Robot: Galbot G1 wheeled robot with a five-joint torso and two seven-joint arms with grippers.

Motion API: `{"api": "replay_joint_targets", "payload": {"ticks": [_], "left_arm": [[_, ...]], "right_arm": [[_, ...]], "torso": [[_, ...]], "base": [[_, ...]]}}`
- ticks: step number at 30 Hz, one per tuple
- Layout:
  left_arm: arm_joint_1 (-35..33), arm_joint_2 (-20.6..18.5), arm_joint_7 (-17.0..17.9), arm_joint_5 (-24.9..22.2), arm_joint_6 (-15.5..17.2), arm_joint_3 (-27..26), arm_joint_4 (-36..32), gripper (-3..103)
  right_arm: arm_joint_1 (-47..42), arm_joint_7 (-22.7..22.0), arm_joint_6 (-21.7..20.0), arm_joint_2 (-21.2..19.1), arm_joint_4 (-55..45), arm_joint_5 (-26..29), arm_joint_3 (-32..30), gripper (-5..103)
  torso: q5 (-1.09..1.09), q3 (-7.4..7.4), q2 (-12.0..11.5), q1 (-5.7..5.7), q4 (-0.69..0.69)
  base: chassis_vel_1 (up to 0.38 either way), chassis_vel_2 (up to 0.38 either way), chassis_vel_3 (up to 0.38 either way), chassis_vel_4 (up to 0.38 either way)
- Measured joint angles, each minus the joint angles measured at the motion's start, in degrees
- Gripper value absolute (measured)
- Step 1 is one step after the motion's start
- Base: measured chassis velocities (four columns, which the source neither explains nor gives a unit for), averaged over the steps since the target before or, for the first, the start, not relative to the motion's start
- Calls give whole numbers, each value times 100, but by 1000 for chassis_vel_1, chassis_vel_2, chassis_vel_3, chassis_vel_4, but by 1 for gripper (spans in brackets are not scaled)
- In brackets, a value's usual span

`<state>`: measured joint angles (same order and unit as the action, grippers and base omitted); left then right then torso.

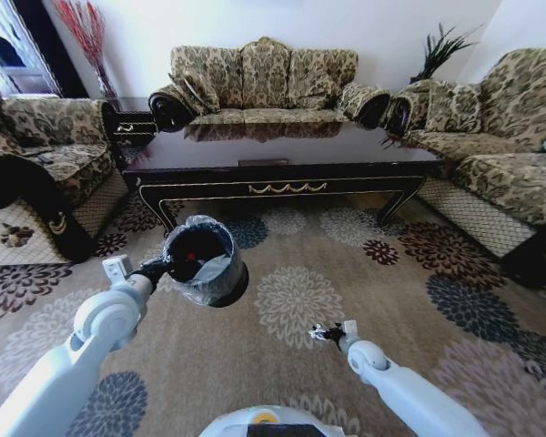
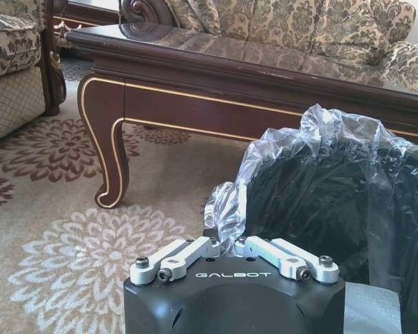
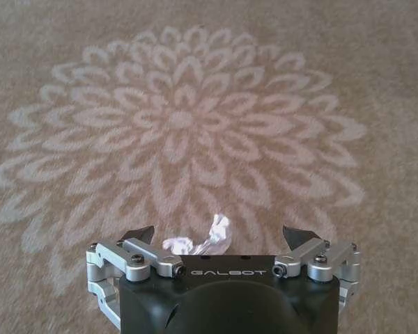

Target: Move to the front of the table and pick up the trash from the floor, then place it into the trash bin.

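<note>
- Head view, upper half of the frame: the table (image 1: 282, 159) runs across the room, long, dark and glossy, with a gold scroll on its front rail, and patterned sofas stand behind it and at both sides.
- Left of centre in that view, the left gripper (image 1: 168, 266) holds the trash bin (image 1: 205, 259) by its rim; the bin is black, tilted toward the camera, and its clear liner is folded over the edge.
- Inside the bin a small red piece and something dark show at the bottom; what they are cannot be told.
- Left wrist view: the left gripper (image 2: 223, 240) has its fingers drawn together on the crinkled liner at the rim of the trash bin (image 2: 334, 195), which takes up the right side of the frame; the table's (image 2: 195, 83) curved leg and gold-lined rail cross the upper part.
- Lower right of centre in the head view, the right gripper (image 1: 328, 333) hangs low above the floor (image 1: 419, 273), over tan carpet beside a cream flower medallion.
- Right wrist view: the right gripper (image 3: 223, 240) has its fingers (image 3: 141, 234) spread wide apart at the bottom of the frame.
- Between those fingers, low in the frame, a small shiny crumpled piece of trash (image 3: 203, 239) lies on the floor (image 3: 195, 83), at the near edge of a pale flower medallion.
</note>
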<state>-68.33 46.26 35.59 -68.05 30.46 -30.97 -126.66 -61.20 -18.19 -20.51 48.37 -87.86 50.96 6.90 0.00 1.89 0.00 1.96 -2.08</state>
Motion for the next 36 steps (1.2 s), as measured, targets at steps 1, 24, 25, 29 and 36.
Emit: {"api": "replay_joint_targets", "payload": {"ticks": [1, 24, 25, 29, 36], "left_arm": [[1, 5, -11, 5, 0, 0, 0, 3], [124, -9, -101, 82, 0, 88, 81, 3], [131, -15, -102, 81, 0, 93, 93, 3], [137, -27, -102, 80, 0, 94, 101, 3], [142, -37, -108, 76, -2, 94, 102, 3]], "right_arm": [[80, -25, -6, 14, 62, 29, 106, 100], [696, -27, 89, 429, 1038, 88, 621, 88], [705, -10, 97, 440, 1072, 72, 617, 83], [705, 15, 107, 446, 1099, 33, 609, 71], [647, 30, 122, 434, 1061, 2, 581, 49]], "torso": [[0, 0, 0, 0, 1], [1, 0, 0, 0, 1], [0, 0, 0, 0, 0], [0, 0, 0, 0, 1], [4, 0, 0, 0, 4]], "base": [[0, 0, 0, 0], [0, 0, 0, 0], [0, 0, 0, 0], [0, 0, 0, 0], [0, 0, 0, 0]]}}
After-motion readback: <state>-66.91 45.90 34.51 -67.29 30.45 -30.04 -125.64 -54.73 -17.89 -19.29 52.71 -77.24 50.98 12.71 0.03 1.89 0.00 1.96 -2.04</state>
